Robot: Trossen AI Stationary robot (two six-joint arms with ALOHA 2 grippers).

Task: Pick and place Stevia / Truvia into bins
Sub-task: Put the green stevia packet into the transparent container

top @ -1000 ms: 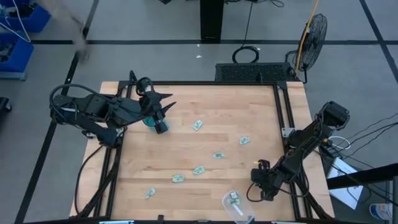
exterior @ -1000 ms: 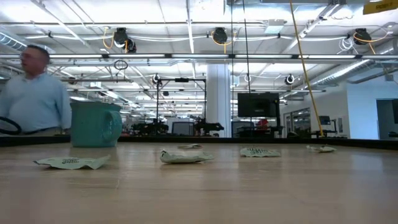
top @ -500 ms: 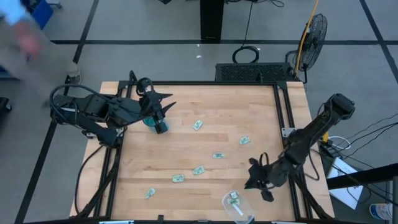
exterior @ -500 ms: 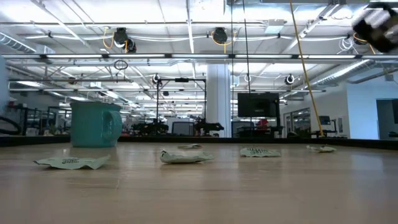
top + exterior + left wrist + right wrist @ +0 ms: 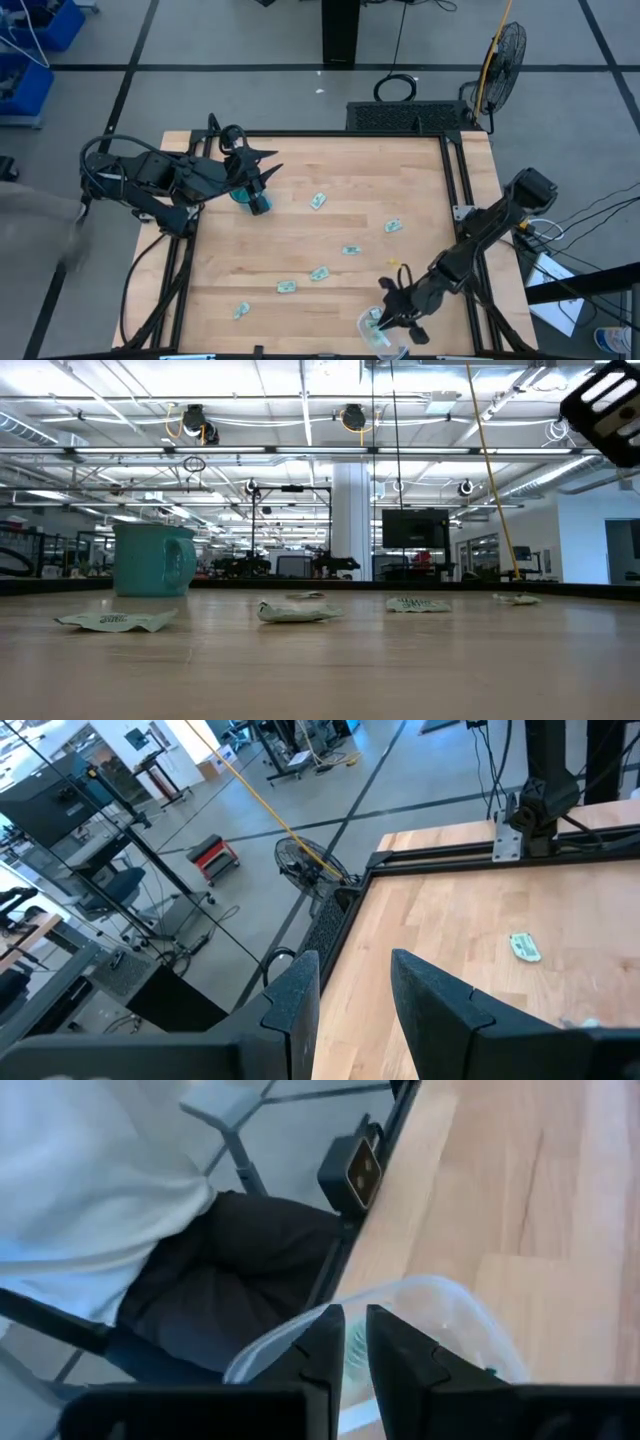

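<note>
Several pale green sachets lie flat on the wooden table, among them one at centre (image 5: pixel 318 201), one to the right (image 5: pixel 393 226) and one near the front left (image 5: pixel 241 311). At least two more lie in the clear tub (image 5: pixel 378 335) at the near edge. The teal mug (image 5: pixel 240 194) stands at the far left and also shows in the low view (image 5: pixel 152 560). My left gripper (image 5: pixel 258 203) is open and empty beside the mug. My right gripper (image 5: pixel 388 312) hovers over the tub (image 5: pixel 430 1315), its fingers almost together on a thin pale green strip. My right gripper pinches a sachet between its two fingertips; only a thin pale green sliver (image 5: pixel 354 1365) shows in the narrow gap. The fingers hide which part they have. The sachet is lifted clear, above the tub's rim.
A person in a white top and dark trousers (image 5: pixel 150 1230) sits just beyond the table's near edge by the tub. Another blurred figure (image 5: pixel 40 230) is off the table's left side. A black frame (image 5: pixel 455 200) rims the table.
My right gripper has swung from over the table's front right part toward the near edge and to the left, ending over the clear tub. A person has moved down along the table's left side. The left arm and the sachets on the table have kept still.
</note>
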